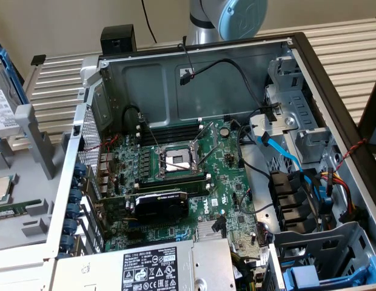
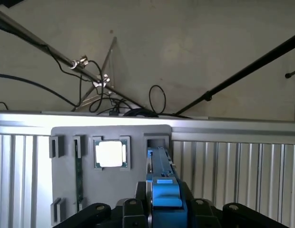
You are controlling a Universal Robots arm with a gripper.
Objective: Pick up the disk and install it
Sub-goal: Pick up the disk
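Observation:
In the wrist view my gripper (image 2: 164,211) is shut on the disk (image 2: 159,175), its black fingers (image 2: 139,209) pressed on either side of the bright blue carrier frame. The disk stands on edge and points away toward a slot in the grey holder (image 2: 138,190); I cannot tell if it rests in that slot. In the exterior view the disk (image 1: 1,106) shows at the far left edge, silver with a white label and a blue frame, beside the grey holder (image 1: 30,200).
An open computer case (image 1: 309,54) lies on the slatted table, with its motherboard (image 1: 176,163), a grey power supply (image 1: 157,267) and a drive cage holding another blue-framed drive (image 1: 309,276). A processor (image 2: 109,154) and a memory stick (image 2: 78,175) sit in the holder.

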